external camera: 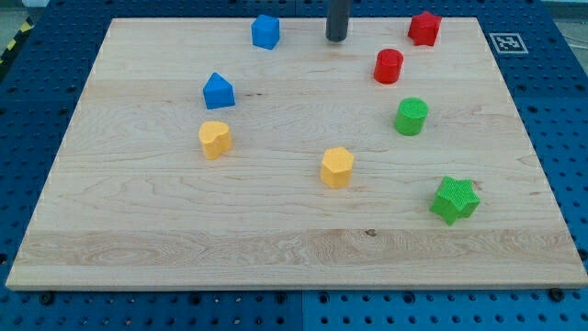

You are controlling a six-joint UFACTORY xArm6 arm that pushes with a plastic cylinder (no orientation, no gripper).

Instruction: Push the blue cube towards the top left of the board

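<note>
The blue cube (265, 31) sits near the top edge of the wooden board (165, 221), left of centre. My tip (336, 38) is at the top of the board, to the cube's right, a clear gap apart from it. A second blue block (219, 91), house-shaped, lies lower left of the cube.
A red star block (424, 28) is at the top right, a red cylinder (389, 66) below it, a green cylinder (411, 117) lower. A green star (455, 199) is at the lower right. Two yellow blocks (215, 139) (336, 167) lie mid-board.
</note>
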